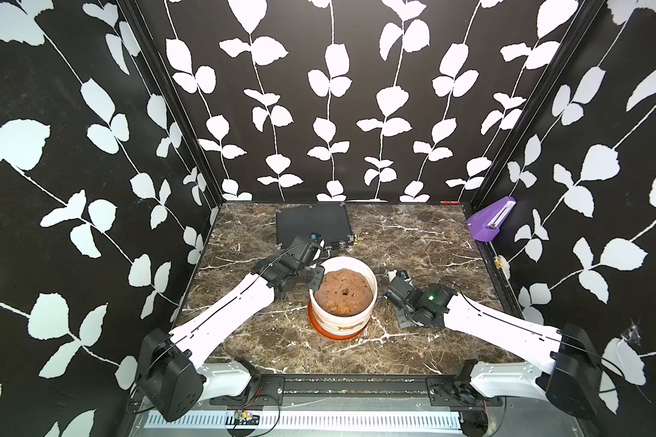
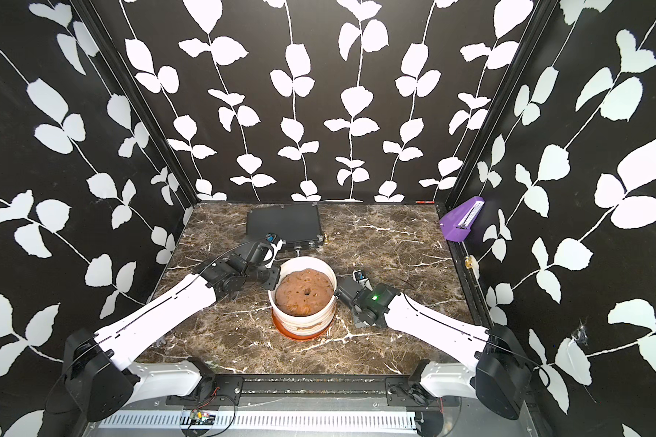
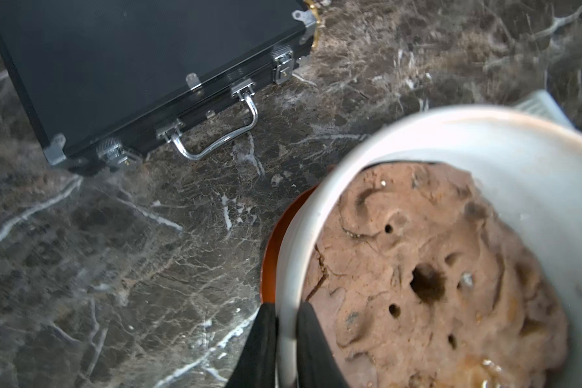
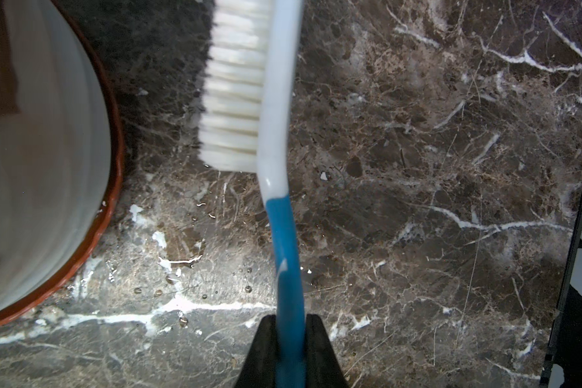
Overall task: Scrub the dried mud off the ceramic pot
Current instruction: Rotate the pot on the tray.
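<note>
The ceramic pot point(image 1: 338, 319) point(image 2: 303, 319) stands mid-table on an orange-brown saucer point(image 1: 334, 335), filled with a lumpy brown mound point(image 1: 343, 291). Dried mud point(image 1: 351, 326) point(image 2: 309, 326) smears its near wall low down. My left gripper point(image 1: 320, 274) point(image 2: 277, 276) point(image 3: 287, 304) is shut on the pot's rim point(image 3: 316, 208), one finger outside and one inside. My right gripper point(image 1: 392, 285) point(image 2: 343, 291) point(image 4: 290, 317) is shut on the blue handle of a brush point(image 4: 284, 235). Its white bristles point(image 4: 236, 100) face the pot wall point(image 4: 47, 168), a gap apart.
A flat black case point(image 1: 313, 223) point(image 3: 131, 67) lies behind the pot, its metal handle toward the pot. A purple fixture point(image 1: 489, 221) sits at the back right corner. Water drops dot the marble by the saucer point(image 4: 115, 151). Patterned walls close in three sides.
</note>
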Robot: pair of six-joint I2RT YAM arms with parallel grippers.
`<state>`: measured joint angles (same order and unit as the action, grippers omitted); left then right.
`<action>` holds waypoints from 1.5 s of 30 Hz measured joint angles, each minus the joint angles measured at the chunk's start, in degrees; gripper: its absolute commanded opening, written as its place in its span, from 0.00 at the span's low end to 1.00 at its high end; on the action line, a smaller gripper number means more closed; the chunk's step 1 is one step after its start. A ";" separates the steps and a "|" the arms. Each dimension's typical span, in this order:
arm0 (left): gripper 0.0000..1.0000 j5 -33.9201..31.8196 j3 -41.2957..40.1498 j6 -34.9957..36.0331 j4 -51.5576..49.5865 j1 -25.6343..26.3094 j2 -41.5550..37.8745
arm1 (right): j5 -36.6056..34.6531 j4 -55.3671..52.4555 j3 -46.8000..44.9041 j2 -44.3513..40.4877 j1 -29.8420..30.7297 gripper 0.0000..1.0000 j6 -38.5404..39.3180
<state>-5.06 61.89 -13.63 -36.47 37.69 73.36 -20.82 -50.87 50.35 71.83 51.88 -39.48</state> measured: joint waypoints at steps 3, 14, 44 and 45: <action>0.26 -0.09 1.14 -0.02 -0.09 -0.02 0.79 | -0.02 0.24 -0.07 -0.50 0.00 0.00 0.02; 0.34 -0.33 0.55 -0.42 -1.68 -0.31 -3.37 | -0.33 0.57 -1.07 -3.28 0.33 0.00 -1.95; 0.00 -0.79 0.50 0.59 -2.10 -0.11 -1.73 | 7.61 11.89 -9.29 -8.68 0.61 0.00 0.24; 0.00 -0.76 0.52 0.59 -2.14 -0.11 -1.70 | 8.31 12.17 -9.22 -8.13 0.61 0.00 0.31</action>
<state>-5.82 62.41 -13.04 -38.61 37.58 71.66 -12.51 -38.70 41.12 63.70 52.49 -39.18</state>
